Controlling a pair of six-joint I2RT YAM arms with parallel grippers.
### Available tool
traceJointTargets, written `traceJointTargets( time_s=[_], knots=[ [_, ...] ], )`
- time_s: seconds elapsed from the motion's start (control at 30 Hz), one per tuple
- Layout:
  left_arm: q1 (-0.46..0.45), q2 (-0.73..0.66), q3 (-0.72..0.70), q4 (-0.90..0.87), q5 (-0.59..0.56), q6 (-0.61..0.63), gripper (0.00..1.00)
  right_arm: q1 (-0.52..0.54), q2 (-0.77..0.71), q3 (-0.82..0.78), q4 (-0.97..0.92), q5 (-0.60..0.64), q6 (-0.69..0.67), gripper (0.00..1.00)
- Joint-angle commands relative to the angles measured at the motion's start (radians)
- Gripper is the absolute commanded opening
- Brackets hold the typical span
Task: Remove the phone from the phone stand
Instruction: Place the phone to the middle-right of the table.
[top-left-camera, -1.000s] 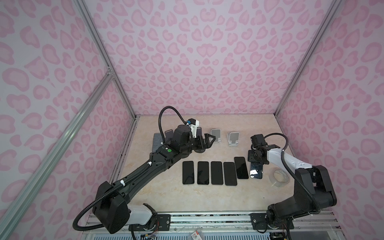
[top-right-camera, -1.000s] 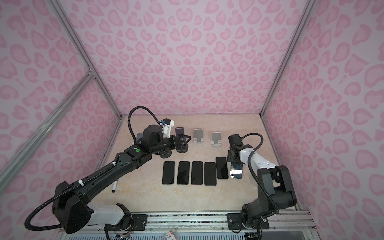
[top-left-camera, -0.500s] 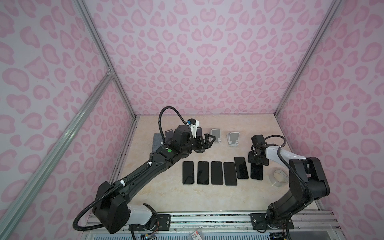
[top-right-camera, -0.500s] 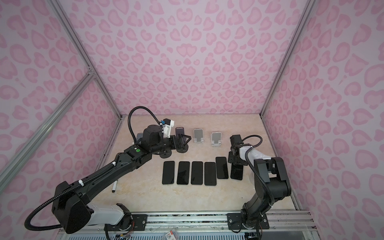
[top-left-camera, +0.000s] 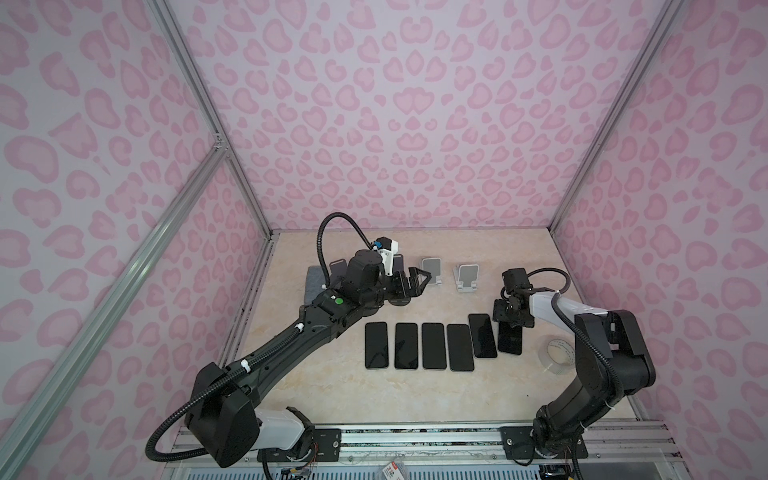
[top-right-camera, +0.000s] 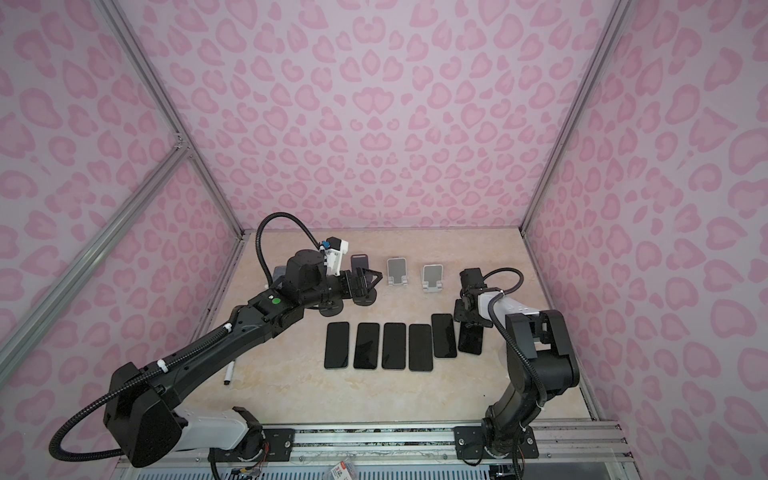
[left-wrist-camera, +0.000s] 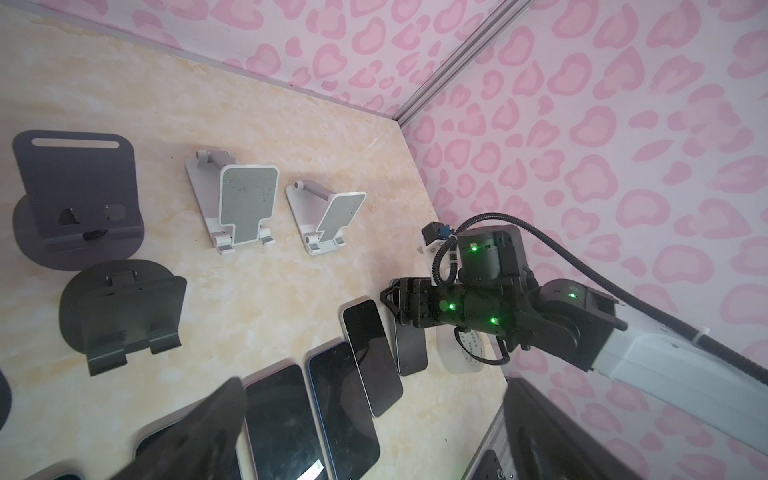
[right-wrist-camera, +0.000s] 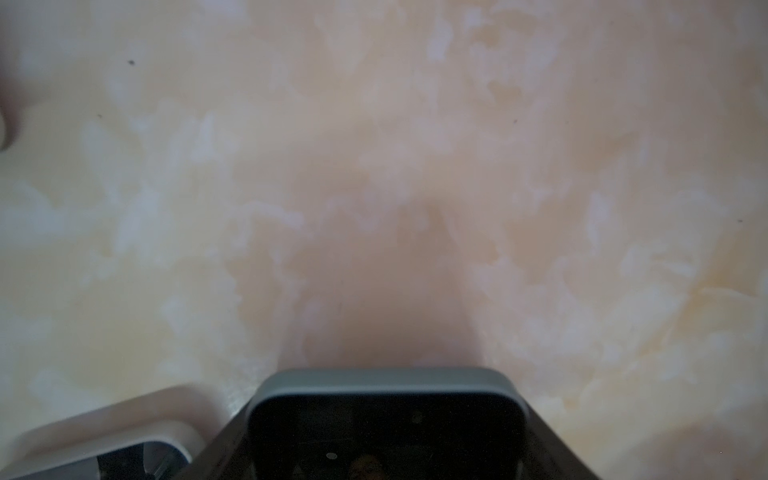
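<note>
Pink heart-blotch walls and aluminium posts box the scene. A beige marbled surface fills the lower centre. Five dark phones lie in a row mid-frame. The phone lies flat just right of them, off the white stands. The right end effector sits over its upper end, grip unclear. The left end effector is spread wide.

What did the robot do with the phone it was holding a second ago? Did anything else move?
The right gripper lowered the tilted phone until it lay flat on the table, beside the row. The gripper now sits over the phone's far end; whether it has let go is unclear. The left gripper, open by the stands, and the other five phones stayed put.
</note>
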Motion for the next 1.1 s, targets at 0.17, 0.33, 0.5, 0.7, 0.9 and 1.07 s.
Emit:
traceJointTargets(
  time_s=[0.17,0.33,0.5,0.7,0.9,1.07],
  knots=[
    [0.001,-0.002,-0.001,0.049,-0.009,0.012,1.00,0.002,0.042,-0.007,-0.071,-0.027,-0.016,0.77],
    [0.001,-0.004,0.000,0.047,-0.014,0.016,1.00,0.003,0.053,0.001,-0.082,-0.025,-0.015,0.78],
    [0.001,-0.006,0.000,0.049,-0.009,0.017,1.00,0.002,0.055,0.002,-0.086,-0.044,-0.015,0.83],
    [0.002,-0.012,0.001,0.047,-0.010,0.019,1.00,0.002,0.031,0.001,-0.087,-0.048,-0.010,0.82],
    [0.002,-0.027,0.006,0.032,-0.043,0.040,1.00,0.014,-0.061,0.015,-0.097,-0.021,0.003,0.85],
    [0.004,-0.084,0.005,0.022,-0.087,0.046,0.98,0.013,-0.193,0.033,-0.115,-0.009,0.016,0.91]
  ],
)
